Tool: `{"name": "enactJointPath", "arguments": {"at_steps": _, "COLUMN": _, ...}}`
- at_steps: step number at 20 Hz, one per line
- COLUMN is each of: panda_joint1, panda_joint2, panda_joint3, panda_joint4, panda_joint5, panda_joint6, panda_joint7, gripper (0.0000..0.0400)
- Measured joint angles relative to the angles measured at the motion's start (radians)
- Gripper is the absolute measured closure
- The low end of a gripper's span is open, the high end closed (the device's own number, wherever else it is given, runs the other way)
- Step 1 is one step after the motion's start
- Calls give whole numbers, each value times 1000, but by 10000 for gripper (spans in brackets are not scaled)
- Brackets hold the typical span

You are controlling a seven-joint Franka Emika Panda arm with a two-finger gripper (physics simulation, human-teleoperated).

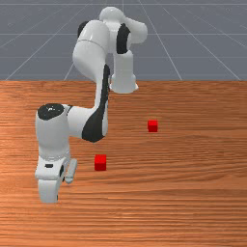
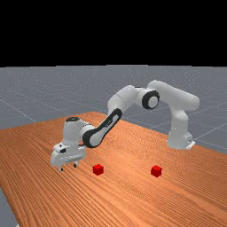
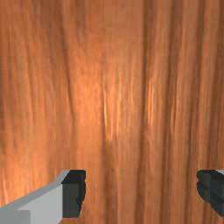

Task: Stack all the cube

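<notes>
Desk (image 1: 183, 193): wood, streaked grain, soft sheen. Arm housings (image 1: 92, 53): smooth, plastic-looking, lightly glossy. Joint band (image 1: 123, 38): smooth, dark, plastic-looking. Tool (image 2: 68, 167): smooth housing; fingertip pads (image 3: 72, 199) matt, rubber-like in appearance. First cube (image 1: 100, 164) and second cube (image 1: 152, 127): smooth, matt faces; material not determinable.

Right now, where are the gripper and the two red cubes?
Gripper (image 3: 141, 192), wrist view: midway between its fingertips.
Cube nearer the gripper (image 1: 100, 165), front view: front face.
Other cube (image 1: 152, 129), front view: front face.
</notes>
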State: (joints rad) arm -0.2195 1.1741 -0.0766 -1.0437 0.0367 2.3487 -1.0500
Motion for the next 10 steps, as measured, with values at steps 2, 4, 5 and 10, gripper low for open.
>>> {"name": "enactJointPath", "arguments": {"at_steps": 2, "panda_joint1": -2, "panda_joint2": -75, "panda_joint3": 0, "panda_joint4": -139, "panda_joint5": 2, "panda_joint6": 73, "panda_joint7": -9, "gripper": 8}}
{"name": "enactJointPath", "arguments": {"at_steps": 4, "panda_joint1": -4, "panda_joint2": -83, "panda_joint3": -1, "panda_joint4": -165, "panda_joint5": 1, "panda_joint6": 97, "panda_joint7": -11, "gripper": 35}}
{"name": "enactJointPath", "arguments": {"at_steps": 5, "panda_joint1": -4, "panda_joint2": -116, "panda_joint3": -2, "panda_joint4": -225, "panda_joint5": 0, "panda_joint6": 121, "panda_joint7": -15, "gripper": 20}}
{"name": "enactJointPath", "arguments": {"at_steps": 10, "panda_joint1": -6, "panda_joint2": -239, "panda_joint3": -13, "panda_joint4": -453, "panda_joint5": -7, "panda_joint6": 181, "panda_joint7": -29, "gripper": 2}}
